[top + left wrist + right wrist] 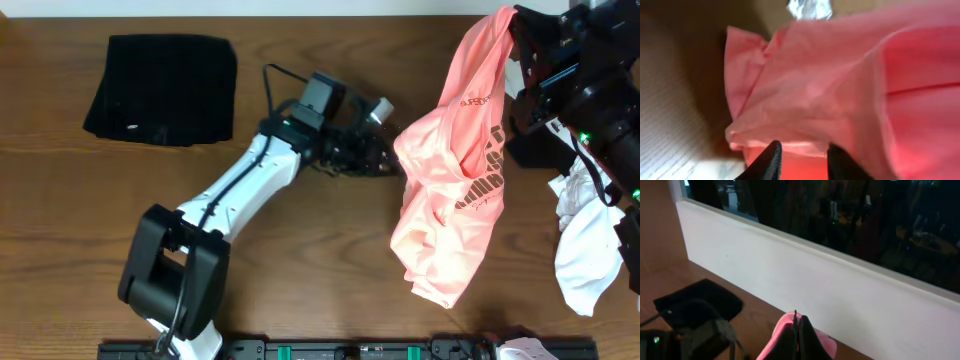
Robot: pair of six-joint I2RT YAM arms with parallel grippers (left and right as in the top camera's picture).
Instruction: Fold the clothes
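The salmon-pink T-shirt [455,170] hangs from the top right, its lower part bunched on the table. My right gripper [515,25] is shut on the shirt's upper edge and holds it up; the right wrist view shows the closed fingers [798,330] pinching pink cloth [777,340]. My left gripper [385,160] is open at the shirt's left edge; in the left wrist view its fingers [802,157] frame a fold of the pink cloth [840,90]. A folded black garment [160,88] lies at the far left. White clothes [585,245] lie at the right edge.
The wooden table [330,270] runs under everything. The right arm's black body [590,90] sits over the top right corner. A dark rail [350,350] lies along the front edge. A white wall [840,290] stands behind the table.
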